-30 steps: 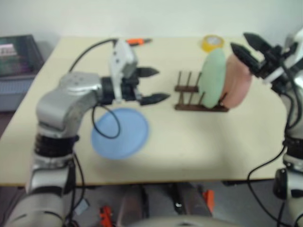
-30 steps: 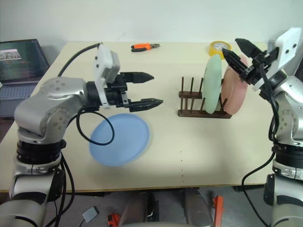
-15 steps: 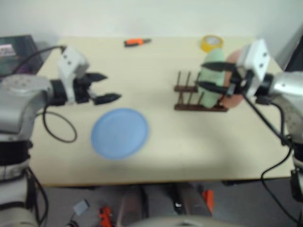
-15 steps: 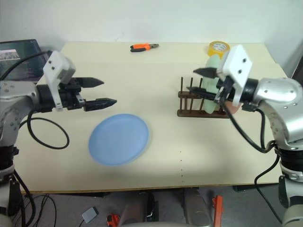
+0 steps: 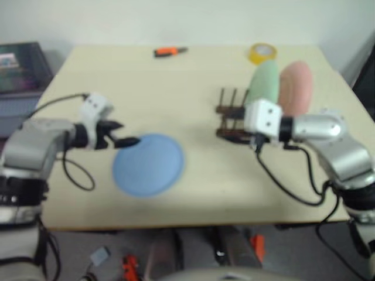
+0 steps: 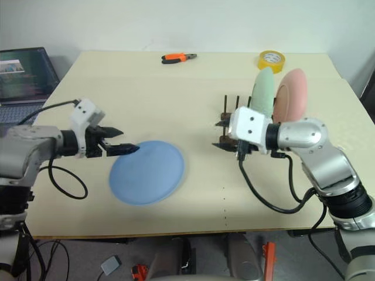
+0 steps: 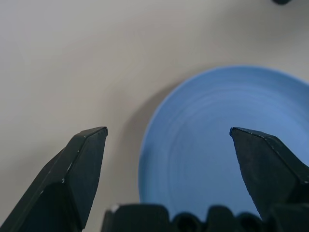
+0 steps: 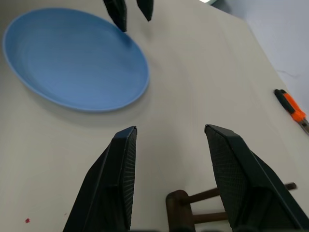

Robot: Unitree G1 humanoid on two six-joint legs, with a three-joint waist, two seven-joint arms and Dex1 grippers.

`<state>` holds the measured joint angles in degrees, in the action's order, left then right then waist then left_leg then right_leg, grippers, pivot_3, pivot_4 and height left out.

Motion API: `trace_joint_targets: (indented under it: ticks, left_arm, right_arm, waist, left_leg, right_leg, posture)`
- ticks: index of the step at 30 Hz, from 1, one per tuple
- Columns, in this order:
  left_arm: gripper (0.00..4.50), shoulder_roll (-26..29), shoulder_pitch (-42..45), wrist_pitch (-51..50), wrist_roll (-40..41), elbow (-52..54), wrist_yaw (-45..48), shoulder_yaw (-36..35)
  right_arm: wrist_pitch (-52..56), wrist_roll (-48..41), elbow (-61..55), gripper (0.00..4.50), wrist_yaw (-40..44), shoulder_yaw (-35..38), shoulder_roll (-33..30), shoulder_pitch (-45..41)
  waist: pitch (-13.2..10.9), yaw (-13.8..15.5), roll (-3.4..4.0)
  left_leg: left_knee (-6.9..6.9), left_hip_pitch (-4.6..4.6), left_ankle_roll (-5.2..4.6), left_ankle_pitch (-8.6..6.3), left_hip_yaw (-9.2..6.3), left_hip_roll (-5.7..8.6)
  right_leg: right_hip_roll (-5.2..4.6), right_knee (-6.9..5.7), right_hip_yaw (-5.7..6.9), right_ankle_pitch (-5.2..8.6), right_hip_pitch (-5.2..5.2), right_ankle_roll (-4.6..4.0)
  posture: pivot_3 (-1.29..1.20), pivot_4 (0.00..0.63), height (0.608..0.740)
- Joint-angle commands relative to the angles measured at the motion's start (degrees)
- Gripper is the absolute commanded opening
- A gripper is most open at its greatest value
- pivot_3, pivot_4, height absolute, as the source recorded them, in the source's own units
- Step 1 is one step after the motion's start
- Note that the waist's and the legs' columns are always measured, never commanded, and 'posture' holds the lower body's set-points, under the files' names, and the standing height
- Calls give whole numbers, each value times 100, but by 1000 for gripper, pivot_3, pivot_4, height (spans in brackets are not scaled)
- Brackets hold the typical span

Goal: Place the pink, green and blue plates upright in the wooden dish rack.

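Now swung down to blue plate lower left on surface, left tool wide open, empty. Right tool half-open, empty, withdrawn from green plate, pink plate upright in wooden dish rack. Blue plate remaining.

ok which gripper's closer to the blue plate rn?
Left. The left gripper is open at the blue plate's far-left rim, fingertips over its edge. The right gripper is open and empty over by the wooden dish rack, well clear of the plate.
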<state>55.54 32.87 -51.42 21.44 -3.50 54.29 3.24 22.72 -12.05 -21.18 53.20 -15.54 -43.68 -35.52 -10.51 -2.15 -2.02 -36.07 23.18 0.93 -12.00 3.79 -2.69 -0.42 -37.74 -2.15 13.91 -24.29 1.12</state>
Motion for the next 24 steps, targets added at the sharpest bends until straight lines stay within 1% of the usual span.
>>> trace_joint_targets:
  ticks: [1,6,13,16,17,22,24]
  left_arm:
    - [4500,-33,-67,-165,-186,-58,-94,151]
    - [4500,-136,-51,-373,-314,-287,-223,248]
    - [4500,-261,-118,-233,-433,-594,-219,279]
    - [3878,-324,-110,-258,-414,-573,-246,228]
    - [3568,-346,-101,-268,-416,-567,-257,220]
    - [1821,-410,-53,-257,-432,-615,-294,171]
    - [1052,-430,-29,-234,-430,-638,-306,121]
  right_arm:
    - [-196,174,-157,2357,45,-15,71,-18]
    - [-178,266,-175,2357,90,8,158,10]
    - [-142,338,-208,2357,93,26,189,80]
    - [-147,366,-199,2400,100,28,200,80]
    - [-153,388,-188,2400,104,25,205,77]
    - [-175,449,-155,2400,125,22,239,66]
    - [-178,466,-149,2400,127,16,251,60]
  waist:
    - [0,2,0]
    - [1,20,-9]
    - [3,32,-12]
    - [3,34,-13]
    - [4,34,-13]
    - [4,34,-14]
    - [5,34,-15]
  left_leg:
    - [0,0,0,0,1,0]
    - [-3,0,0,0,-2,0]
    - [-3,-2,0,0,-2,0]
    - [-4,-2,0,0,-1,1]
    - [-5,-2,0,0,0,1]
    - [-6,-3,0,0,-1,1]
    - [-6,-3,0,0,-2,1]
  right_leg:
    - [0,0,1,0,0,0]
    - [-1,-5,0,0,0,0]
    - [-1,-6,0,0,1,-1]
    - [-6,-8,0,0,2,-1]
    - [-7,-9,0,0,2,0]
    - [-7,-10,0,-1,2,0]
    - [-7,-10,-1,-1,2,0]
  posture:
    - [0,150,740]
    - [0,150,740]
    - [0,150,740]
    - [0,150,740]
    - [0,150,740]
    - [0,150,740]
    - [0,150,740]
